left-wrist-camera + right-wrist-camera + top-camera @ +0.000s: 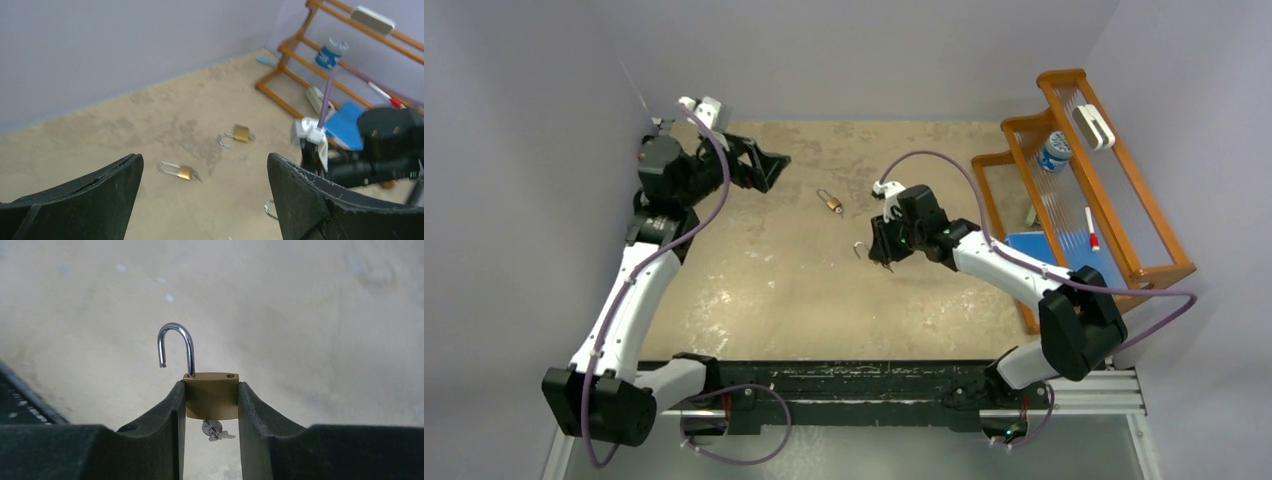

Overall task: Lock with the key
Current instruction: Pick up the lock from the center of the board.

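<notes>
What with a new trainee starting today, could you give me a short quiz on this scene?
1. True or false: the shackle of the padlock in the right gripper is closed.
2. The left gripper is: A) open, holding nothing; B) shut on a key; C) shut on a padlock.
3. Short answer: where is the key?
Key: 1 false, it is open; 2 A; 3 sticking out of the bottom of the held padlock.
</notes>
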